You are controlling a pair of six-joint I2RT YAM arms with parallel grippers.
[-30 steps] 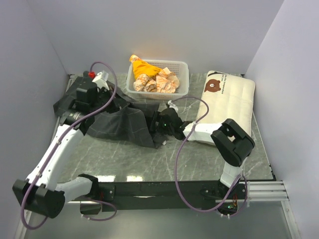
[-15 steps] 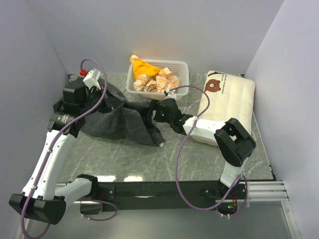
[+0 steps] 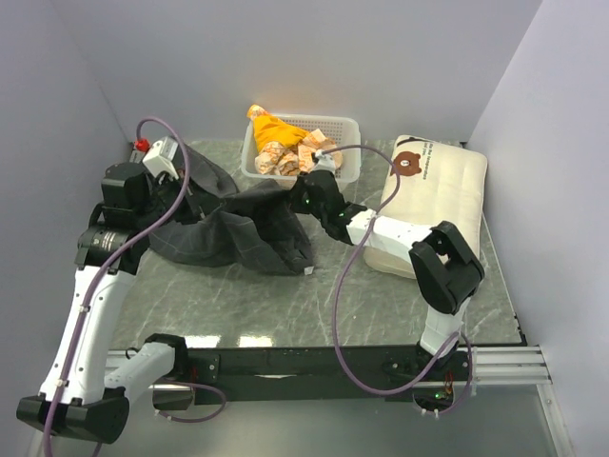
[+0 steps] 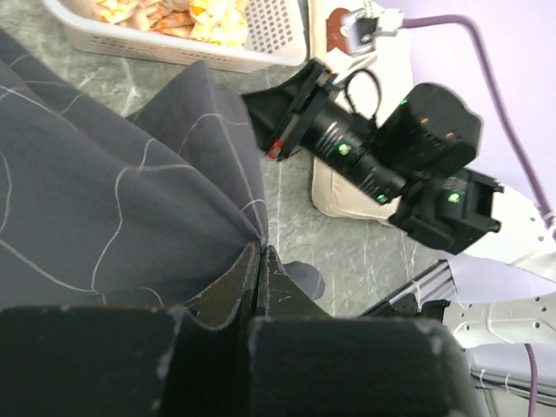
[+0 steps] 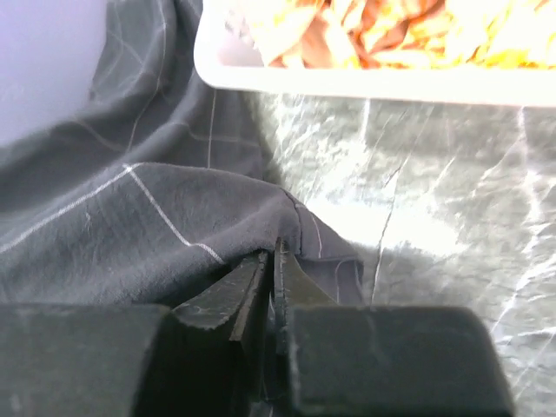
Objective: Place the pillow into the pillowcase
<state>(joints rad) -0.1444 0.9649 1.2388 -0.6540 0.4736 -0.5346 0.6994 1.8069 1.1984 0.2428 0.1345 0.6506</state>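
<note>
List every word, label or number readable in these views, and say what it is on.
No text reads clearly.
On the pillow, beside the bear face: small dark print, too small to read.
On the packets in the basket: printing blurred, unreadable.
On the pillowcase: grid lines only, no text.

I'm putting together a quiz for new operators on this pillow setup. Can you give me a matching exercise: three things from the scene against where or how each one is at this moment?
Things
1. pillow
2. pillowcase
3. white basket

States
A. at the back, holding crumpled orange and white items
B. bunched up, pinched by the left gripper and the right gripper, jaws shut on it
C. lying flat on the right, not gripped

Pairs: 1-C, 2-B, 3-A
</note>
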